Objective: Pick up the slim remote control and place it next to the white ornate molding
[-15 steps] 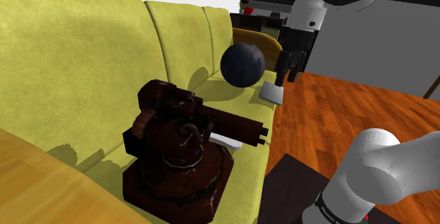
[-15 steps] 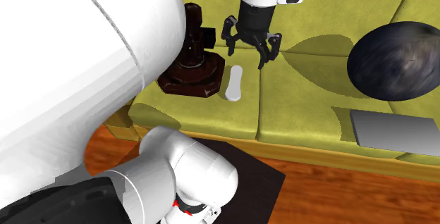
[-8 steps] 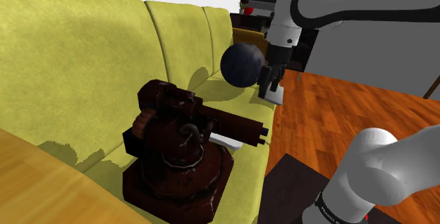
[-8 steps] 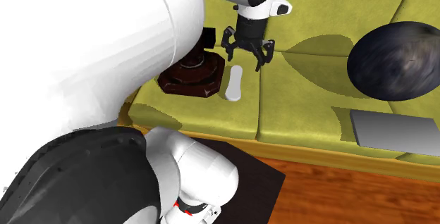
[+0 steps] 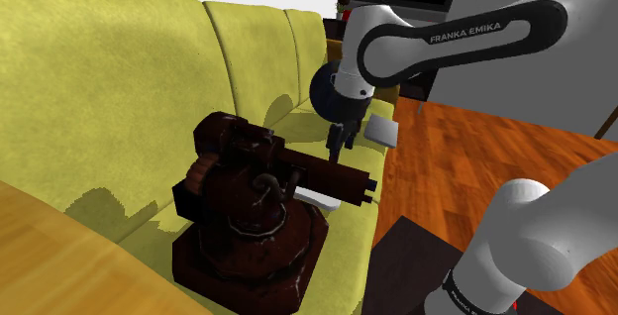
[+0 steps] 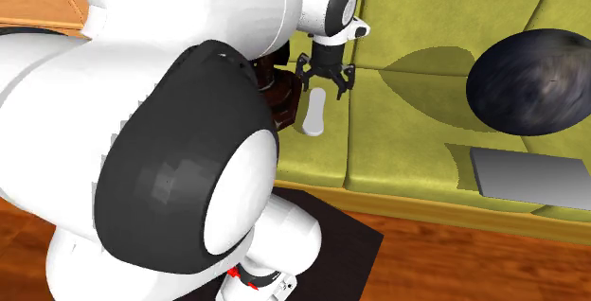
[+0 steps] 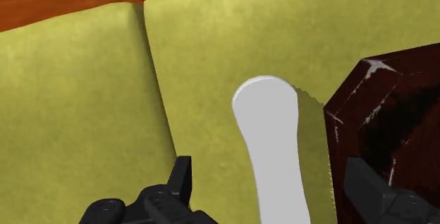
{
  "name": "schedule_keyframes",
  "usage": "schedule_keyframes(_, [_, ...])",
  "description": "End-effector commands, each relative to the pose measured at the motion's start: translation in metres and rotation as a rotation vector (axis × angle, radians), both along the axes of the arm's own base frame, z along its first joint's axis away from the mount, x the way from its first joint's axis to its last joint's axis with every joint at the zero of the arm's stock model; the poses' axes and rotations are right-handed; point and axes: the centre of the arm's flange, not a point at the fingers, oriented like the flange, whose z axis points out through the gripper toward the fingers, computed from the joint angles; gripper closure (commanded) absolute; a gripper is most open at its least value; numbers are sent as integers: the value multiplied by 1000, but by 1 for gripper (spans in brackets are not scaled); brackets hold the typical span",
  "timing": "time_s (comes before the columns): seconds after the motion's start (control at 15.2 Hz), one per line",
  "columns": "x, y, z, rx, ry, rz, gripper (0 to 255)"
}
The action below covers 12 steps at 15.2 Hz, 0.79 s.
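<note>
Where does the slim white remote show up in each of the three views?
Shoulder view: the remote lies just below centre, partly hidden by the dark brown ornament.
Second exterior view: upper centre, just beneath the open gripper.
Wrist view: between the fingers, untouched.
Shared landmark: the dark brown ornament right beside it.

Dark ornament (image 7: 395,127) just beside remote (image 7: 271,152)

I read the sofa (image 7: 84,103) as matt yellow-green cloth, the slim remote (image 7: 271,148) on it as smooth plain white, and the ornament on it as dark, glossy, scuffed wood.
</note>
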Motion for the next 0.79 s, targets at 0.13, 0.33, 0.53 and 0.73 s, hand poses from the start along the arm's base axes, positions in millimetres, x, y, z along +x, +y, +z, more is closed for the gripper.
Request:
schedule_keyframes(0.13, [26,21,-41,-16,-6,68,0])
schedule_keyframes(0.33, [46,39,-72,-29,-10,118,0])
schedule_keyframes(0.53, [64,56,-101,-42,-13,166,0])
schedule_keyframes(0.73, [63,55,-117,-42,-13,166,0])
